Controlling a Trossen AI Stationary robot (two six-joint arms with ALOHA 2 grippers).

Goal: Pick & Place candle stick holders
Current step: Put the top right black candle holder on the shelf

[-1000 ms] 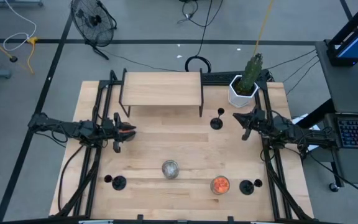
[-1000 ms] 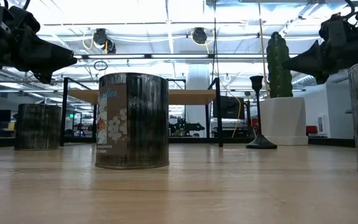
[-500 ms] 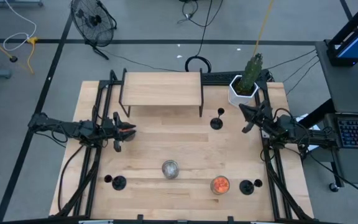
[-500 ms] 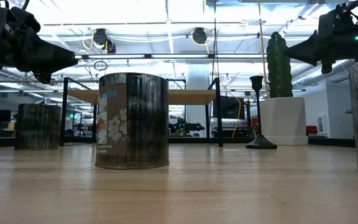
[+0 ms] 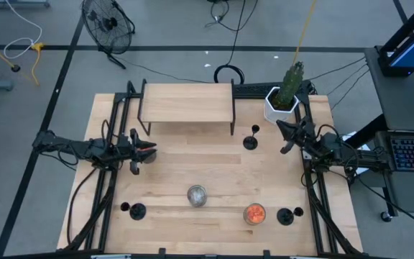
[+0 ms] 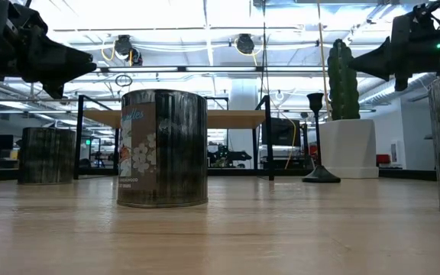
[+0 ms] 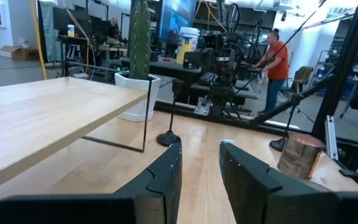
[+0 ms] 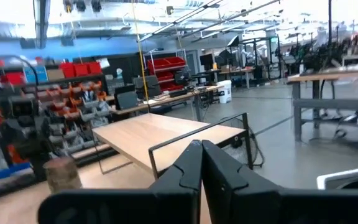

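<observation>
Pale wood makes up the table [image 5: 214, 180], which carries a raised wooden shelf [image 5: 187, 102] on thin black legs at its far edge. Three black candle stick holders stand on the surface: the first holder [image 5: 251, 141] is just in front of the shelf's right end, near a white pot with a cactus [image 5: 282, 102] at the far right corner; the second holder [image 5: 136, 211] is near the front left corner; the third holder [image 5: 286, 216] is near the front right corner. Between the two front holders, along the front edge, stand a silver can [image 5: 196, 195] and an orange-filled jar [image 5: 255, 213]. The left gripper [image 5: 144, 151] hangs over the left side of the table, level with the shelf's front legs; its fingers [image 7: 164, 173] stand slightly apart with nothing between them. The right gripper [image 5: 282, 129] hangs near the right edge, between the cactus pot and the first holder, with its fingers [image 8: 189, 167] pressed together and empty. Neither gripper touches a holder. A person in an orange shirt [image 7: 277, 53] stands in the room beyond.
</observation>
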